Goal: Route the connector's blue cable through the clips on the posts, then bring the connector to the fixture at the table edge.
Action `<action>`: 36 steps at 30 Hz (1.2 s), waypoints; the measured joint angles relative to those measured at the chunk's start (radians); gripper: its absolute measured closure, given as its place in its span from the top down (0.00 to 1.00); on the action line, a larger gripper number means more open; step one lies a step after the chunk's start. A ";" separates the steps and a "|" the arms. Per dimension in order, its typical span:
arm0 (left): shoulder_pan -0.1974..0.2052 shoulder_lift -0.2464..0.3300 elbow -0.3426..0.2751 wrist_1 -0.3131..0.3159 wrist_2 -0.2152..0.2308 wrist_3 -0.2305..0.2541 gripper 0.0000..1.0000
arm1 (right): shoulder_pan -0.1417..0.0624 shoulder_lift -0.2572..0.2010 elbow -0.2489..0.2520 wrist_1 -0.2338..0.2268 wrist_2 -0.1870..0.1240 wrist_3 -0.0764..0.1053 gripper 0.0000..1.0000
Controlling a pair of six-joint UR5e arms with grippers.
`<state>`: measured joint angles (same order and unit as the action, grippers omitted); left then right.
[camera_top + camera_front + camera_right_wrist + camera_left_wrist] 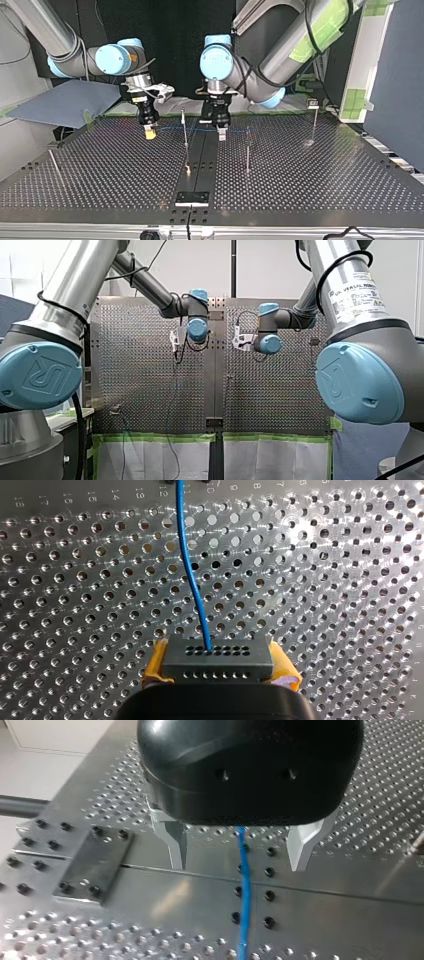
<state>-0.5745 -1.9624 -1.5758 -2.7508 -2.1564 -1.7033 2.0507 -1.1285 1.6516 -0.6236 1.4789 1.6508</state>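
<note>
Our right gripper (pixel 220 664): yellow pads clenched on the connector (pixel 218 658), just left of the middle post (pixel 184 127) in the top view.
Connector's blue cable (pixel 192 575): we see it leave the connector and cross the post toward our left gripper (pixel 239 865).
Our left gripper: released, metal fingers (pixel 176 840) apart, cable between them touching neither; just right of the post.

The connector (pixel 218 658) is sitting between the fingers of my right gripper (pixel 149 134). Its cable (pixel 170 128) is running past a post (pixel 184 128) to my left gripper (pixel 221 133), passing between its fingers (pixel 175 842). The fixture (pixel 192 198) is lying at the top view's near edge, before the post.
</note>
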 joint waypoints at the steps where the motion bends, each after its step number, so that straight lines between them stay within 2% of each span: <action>1: 0.003 -0.010 0.003 0.004 -0.002 -0.001 1.00 | 0.000 0.000 0.000 0.000 0.000 0.000 0.00; 7: 0.020 -0.039 0.013 0.015 -0.006 -0.002 1.00 | 0.000 0.000 0.000 0.001 0.000 0.000 0.00; 17: 0.043 -0.040 0.017 0.022 -0.007 0.004 1.00 | 0.001 0.000 0.001 0.001 0.000 0.000 0.00; 36: 0.042 -0.040 0.018 0.031 -0.008 0.030 1.00 | 0.002 0.003 0.001 0.002 0.000 0.000 0.00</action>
<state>-0.5324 -2.0025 -1.5582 -2.7194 -2.1648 -1.6736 2.0529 -1.1260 1.6522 -0.6215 1.4789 1.6508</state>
